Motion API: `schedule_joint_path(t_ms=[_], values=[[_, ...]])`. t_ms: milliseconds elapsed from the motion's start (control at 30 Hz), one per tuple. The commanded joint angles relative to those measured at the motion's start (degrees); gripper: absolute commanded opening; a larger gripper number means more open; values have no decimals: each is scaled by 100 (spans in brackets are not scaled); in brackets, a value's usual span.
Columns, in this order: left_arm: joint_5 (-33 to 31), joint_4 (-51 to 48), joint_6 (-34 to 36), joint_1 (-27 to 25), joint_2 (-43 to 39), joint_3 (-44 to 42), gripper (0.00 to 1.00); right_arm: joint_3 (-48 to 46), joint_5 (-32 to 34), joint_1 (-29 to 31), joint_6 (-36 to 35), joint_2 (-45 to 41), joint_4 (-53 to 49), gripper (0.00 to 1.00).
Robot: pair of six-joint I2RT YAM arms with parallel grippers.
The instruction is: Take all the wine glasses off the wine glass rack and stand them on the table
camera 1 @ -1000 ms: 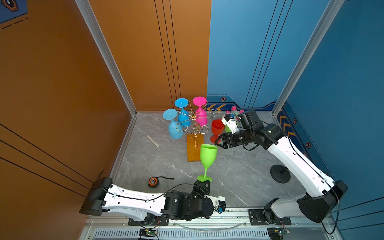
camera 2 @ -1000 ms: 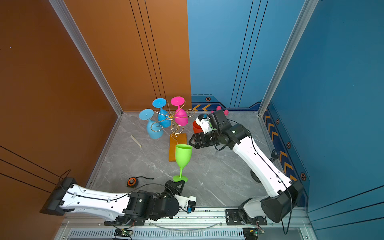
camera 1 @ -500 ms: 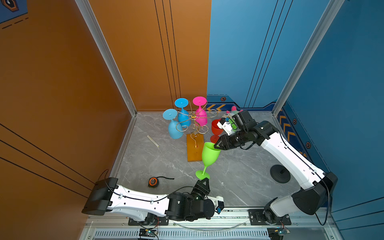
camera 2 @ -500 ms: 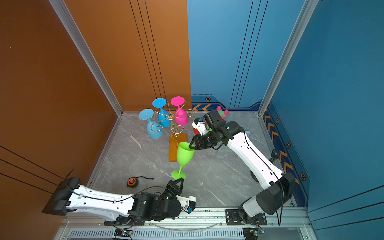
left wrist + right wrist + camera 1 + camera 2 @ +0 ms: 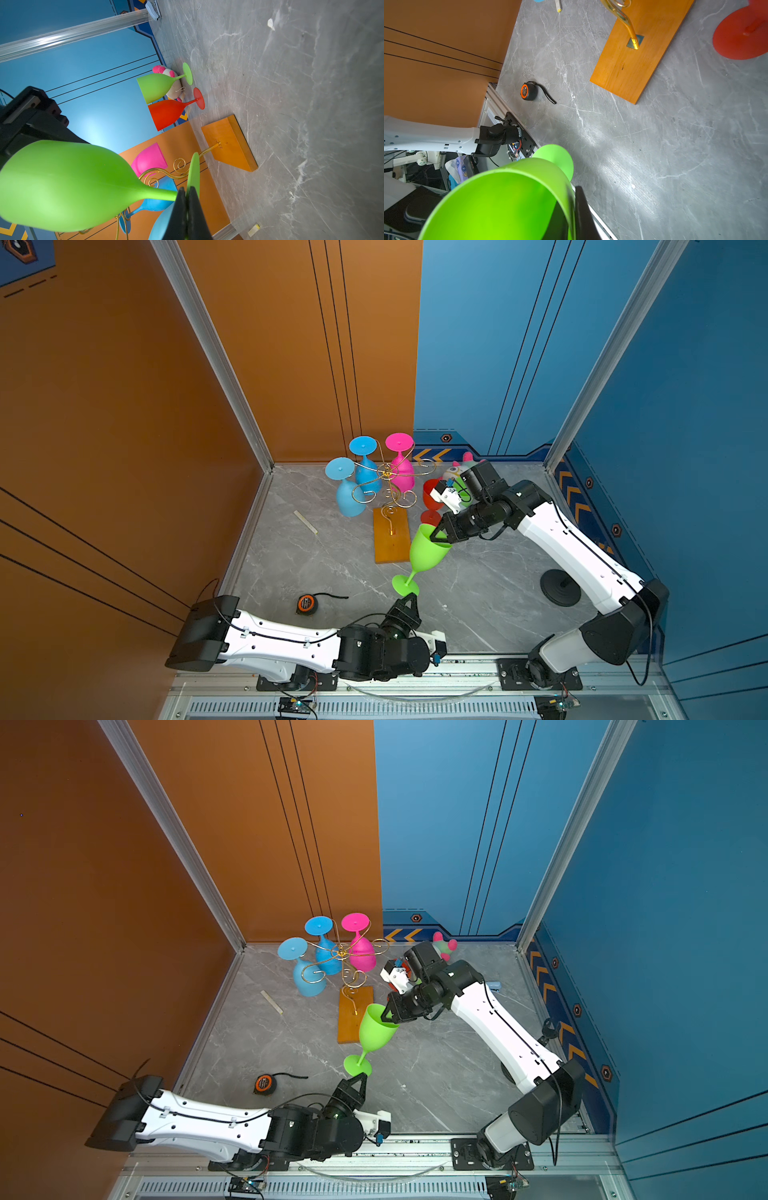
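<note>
Moved: right fingers now pinch green wine glass rim, beside wine glass rack.
Hold: left fingers pinch its foot.

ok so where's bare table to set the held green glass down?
Roomiest for the green glass: between the rack base, the black round stand and the front rail. Smaller: between the tape measure, the pale stick and the orange wall. Crowded beside the rack: red glass, second green glass, plush toy.

Clutter on the marble tabletop
Seen from its middle: tape measure at eight o'clock, pale stick at nine, plush toy at one.
</note>
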Motion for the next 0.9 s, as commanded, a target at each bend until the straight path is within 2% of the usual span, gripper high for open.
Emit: schedule_joint_path(t_ms=[0, 100, 333, 533, 600, 700, 867], values=[[-220, 153, -186, 93, -1, -27, 1, 159, 104, -3, -34, -27, -202, 4], [-187, 86, -282, 94, 7, -18, 11, 215, 206, -9, -6, -36, -225, 1], [-115, -52, -548, 102, 49, 8, 22, 275, 424, -26, 25, -80, -227, 0], [-80, -113, -1234, 101, -29, 69, 33, 286, 1247, -107, 3, -198, -225, 0], [-79, -113, -1555, 98, -133, 95, 39, 306, 1664, -151, -2, -227, -234, 0], [-62, -166, -2282, 110, -408, 114, 57, 346, 2308, -172, -38, -230, -264, 0], [-226, -540, -3537, 172, -908, 140, 67, 442, 2782, -257, -52, -121, -251, 0]])
